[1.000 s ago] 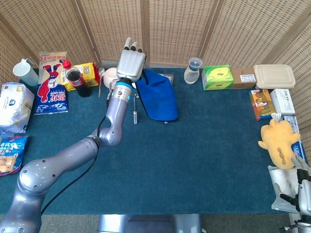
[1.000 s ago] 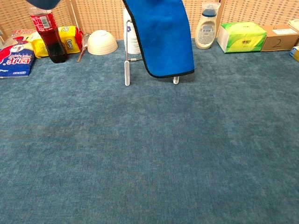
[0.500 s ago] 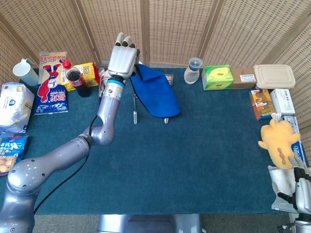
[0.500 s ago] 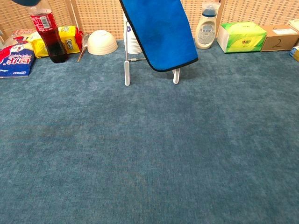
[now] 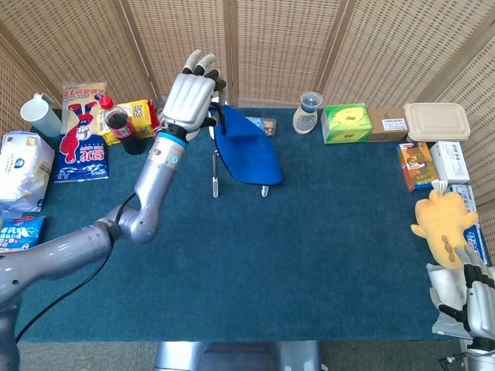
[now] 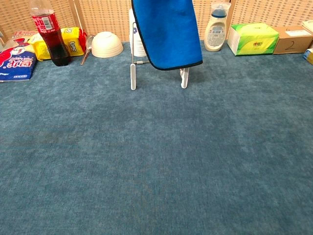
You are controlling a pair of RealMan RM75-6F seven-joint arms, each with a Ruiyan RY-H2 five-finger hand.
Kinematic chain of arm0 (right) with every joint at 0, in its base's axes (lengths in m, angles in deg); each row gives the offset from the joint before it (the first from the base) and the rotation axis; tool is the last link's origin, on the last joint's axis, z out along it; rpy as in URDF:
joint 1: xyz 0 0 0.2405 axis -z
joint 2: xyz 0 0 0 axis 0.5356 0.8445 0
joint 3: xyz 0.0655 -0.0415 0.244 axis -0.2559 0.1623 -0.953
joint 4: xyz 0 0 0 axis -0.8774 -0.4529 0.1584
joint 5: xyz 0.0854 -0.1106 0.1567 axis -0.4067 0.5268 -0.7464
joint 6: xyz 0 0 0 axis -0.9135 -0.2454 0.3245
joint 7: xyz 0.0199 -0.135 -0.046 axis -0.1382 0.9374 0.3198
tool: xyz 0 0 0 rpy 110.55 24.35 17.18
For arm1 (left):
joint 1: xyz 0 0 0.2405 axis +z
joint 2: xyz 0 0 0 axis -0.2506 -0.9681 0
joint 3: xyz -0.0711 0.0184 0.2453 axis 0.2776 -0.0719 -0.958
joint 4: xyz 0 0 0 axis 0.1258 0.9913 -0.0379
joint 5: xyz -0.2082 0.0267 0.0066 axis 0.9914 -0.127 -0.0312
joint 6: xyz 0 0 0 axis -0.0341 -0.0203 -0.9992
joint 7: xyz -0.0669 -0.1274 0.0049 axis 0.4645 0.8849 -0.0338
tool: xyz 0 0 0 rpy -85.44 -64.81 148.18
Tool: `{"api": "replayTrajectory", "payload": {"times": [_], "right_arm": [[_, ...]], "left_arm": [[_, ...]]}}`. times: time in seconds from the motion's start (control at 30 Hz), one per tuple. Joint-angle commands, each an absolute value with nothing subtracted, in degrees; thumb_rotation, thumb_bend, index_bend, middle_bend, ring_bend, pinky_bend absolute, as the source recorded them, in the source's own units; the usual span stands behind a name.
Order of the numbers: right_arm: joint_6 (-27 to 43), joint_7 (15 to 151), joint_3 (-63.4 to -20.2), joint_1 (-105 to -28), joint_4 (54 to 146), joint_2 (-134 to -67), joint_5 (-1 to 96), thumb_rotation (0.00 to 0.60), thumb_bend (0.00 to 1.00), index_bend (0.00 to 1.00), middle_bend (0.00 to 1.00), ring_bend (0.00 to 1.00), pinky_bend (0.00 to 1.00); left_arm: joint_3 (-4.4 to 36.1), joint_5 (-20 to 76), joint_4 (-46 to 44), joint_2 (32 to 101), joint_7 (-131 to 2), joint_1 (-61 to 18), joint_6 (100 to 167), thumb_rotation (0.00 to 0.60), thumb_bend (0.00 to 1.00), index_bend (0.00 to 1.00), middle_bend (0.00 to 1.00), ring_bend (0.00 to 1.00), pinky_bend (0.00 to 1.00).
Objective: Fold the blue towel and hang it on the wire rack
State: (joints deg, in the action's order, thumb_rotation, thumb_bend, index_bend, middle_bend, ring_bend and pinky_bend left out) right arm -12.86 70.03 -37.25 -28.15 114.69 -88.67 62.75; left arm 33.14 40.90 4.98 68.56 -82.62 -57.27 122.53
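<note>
Wicker screens are backing a teal table [image 5: 309, 255]; blue towel [image 5: 246, 153] is hanging from the left hand in front of the white wire rack [image 6: 133, 76] near the far edge. Left hand [image 5: 189, 99] is hovering just left of the rack top, holding the towel by its top. Right hand [image 5: 473, 287] is resting at the near right corner, grip unclear. Cola bottle [image 6: 47, 33] and upturned bowl [image 6: 107, 44] are standing left of the rack

The chest view cuts off the top of the blue towel [image 6: 168, 32] and wire rack [image 6: 133, 73]; my right hand [image 5: 473, 297] is clipped at the head view's corner.
</note>
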Motion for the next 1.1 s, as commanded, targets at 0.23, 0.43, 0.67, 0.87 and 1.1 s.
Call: {"api": "replayTrajectory", "payload": {"times": [0.23, 0.43, 0.67, 0.87, 1.1], "right_arm": [[-12.52, 69.73, -37.20, -28.43, 114.39, -88.88, 62.96, 0.600, 0.28, 0.05, 0.03, 0.00, 0.00], [-12.28, 69.25, -37.14, -28.67, 114.00, -89.07, 63.25, 0.600, 0.28, 0.05, 0.03, 0.00, 0.00], [-12.20, 68.75, -36.97, -28.59, 113.60, -89.11, 63.25, 0.600, 0.28, 0.05, 0.03, 0.00, 0.00], [-12.53, 68.68, -36.88, -28.27, 113.63, -89.05, 63.08, 0.600, 0.28, 0.05, 0.03, 0.00, 0.00], [-12.80, 68.87, -36.79, -27.96, 113.76, -89.13, 62.84, 0.600, 0.28, 0.05, 0.03, 0.00, 0.00]], "left_arm": [[33.08, 37.07, -8.09, 61.39, -77.79, -51.67, 125.45, 0.600, 0.43, 0.72, 0.39, 0.13, 0.00], [32.44, 37.50, -12.53, 59.34, -78.85, -50.29, 125.82, 0.600, 0.43, 0.72, 0.38, 0.13, 0.00], [32.18, 39.36, -12.74, 59.29, -81.12, -50.59, 125.73, 0.600, 0.43, 0.72, 0.38, 0.13, 0.00], [32.47, 41.66, -9.04, 61.23, -82.89, -52.57, 124.42, 0.600, 0.43, 0.72, 0.38, 0.13, 0.00], [32.52, 43.98, -1.63, 65.15, -85.85, -56.42, 122.10, 0.600, 0.43, 0.72, 0.38, 0.13, 0.00]]}}
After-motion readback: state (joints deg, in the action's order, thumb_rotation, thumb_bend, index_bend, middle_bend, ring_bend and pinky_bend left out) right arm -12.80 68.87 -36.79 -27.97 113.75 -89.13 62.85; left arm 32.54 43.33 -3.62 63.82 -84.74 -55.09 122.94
